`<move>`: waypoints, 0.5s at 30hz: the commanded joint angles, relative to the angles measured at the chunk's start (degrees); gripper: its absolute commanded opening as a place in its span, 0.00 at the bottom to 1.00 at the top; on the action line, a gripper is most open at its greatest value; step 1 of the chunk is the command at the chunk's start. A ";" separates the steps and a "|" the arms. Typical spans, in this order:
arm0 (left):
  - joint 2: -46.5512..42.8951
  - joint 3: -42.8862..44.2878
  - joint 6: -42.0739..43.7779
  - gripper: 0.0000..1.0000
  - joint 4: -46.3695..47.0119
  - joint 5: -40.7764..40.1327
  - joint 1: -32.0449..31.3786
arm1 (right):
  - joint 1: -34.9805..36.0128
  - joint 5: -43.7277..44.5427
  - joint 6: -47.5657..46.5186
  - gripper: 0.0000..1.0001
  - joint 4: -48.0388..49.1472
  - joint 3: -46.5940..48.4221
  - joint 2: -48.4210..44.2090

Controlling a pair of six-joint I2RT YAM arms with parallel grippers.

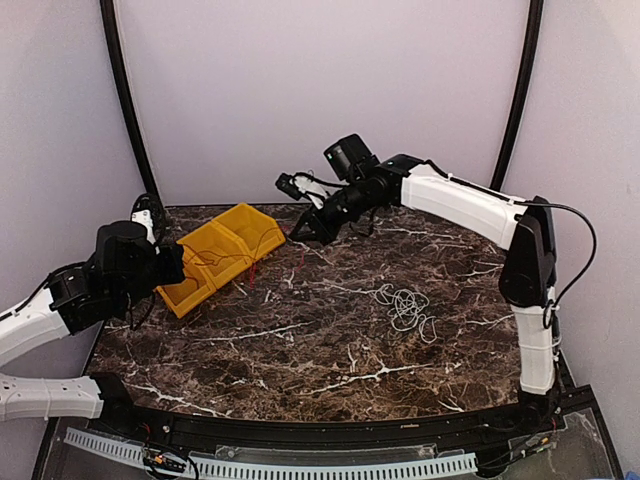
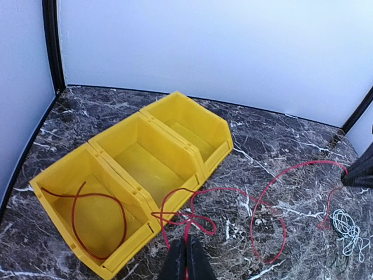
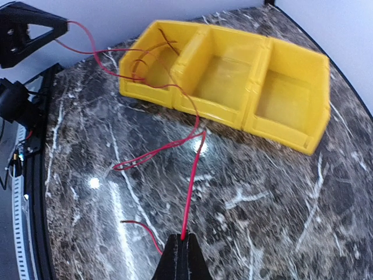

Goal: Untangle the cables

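Cables: the white cable (image 1: 405, 305) lay in a loose tangle on the marble desk (image 1: 300, 360). The left pincer (image 2: 185, 259) was clenched on one red cable (image 3: 191, 186), while another curled inside the end bin (image 2: 131, 248) nearest it in a row of three yellow bins (image 1: 225, 250). Farther back, the right pincer (image 3: 182, 248) was clenched on the same red cable, strung across the desk between them.

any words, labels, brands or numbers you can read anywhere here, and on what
None: no text can be read in any view.
The yellow bins have plain walls. The red cables and white cable carry no tags or print.
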 commanded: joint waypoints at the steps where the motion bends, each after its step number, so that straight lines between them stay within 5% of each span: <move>1: -0.22 5.59 6.39 0.00 -1.65 -2.41 2.56 | 4.28 -3.72 1.44 0.00 0.76 8.72 5.44; 15: 1.92 17.67 17.50 0.00 -0.66 -7.16 8.20 | 11.48 -3.01 8.90 0.03 22.40 19.01 18.71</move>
